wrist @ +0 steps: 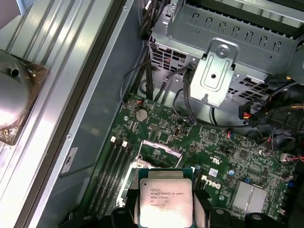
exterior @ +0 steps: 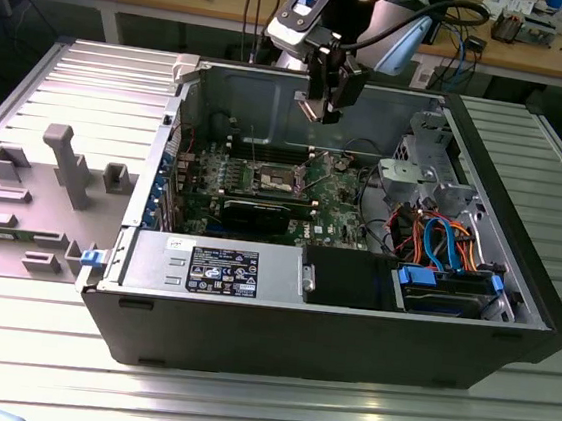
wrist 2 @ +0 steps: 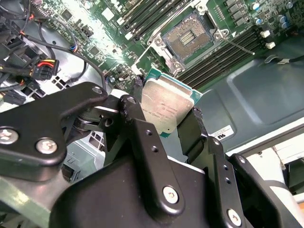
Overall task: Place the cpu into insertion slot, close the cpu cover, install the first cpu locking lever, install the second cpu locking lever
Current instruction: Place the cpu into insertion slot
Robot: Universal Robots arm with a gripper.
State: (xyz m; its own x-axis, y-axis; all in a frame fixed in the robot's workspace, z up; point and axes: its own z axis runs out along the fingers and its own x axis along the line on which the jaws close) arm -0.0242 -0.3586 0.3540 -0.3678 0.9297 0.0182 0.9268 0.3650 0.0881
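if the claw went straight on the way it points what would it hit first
The cpu held in the claw would touch first, likely meeting the green motherboard at or just beside the insertion slot. Nothing seems to stand between, though depth is unclear.

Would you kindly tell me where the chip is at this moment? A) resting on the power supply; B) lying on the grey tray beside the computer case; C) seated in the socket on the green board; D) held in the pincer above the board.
D: in the second wrist view the chip is gripped by its edges in the pincer, clear of the socket, whose pin grid lies bare.
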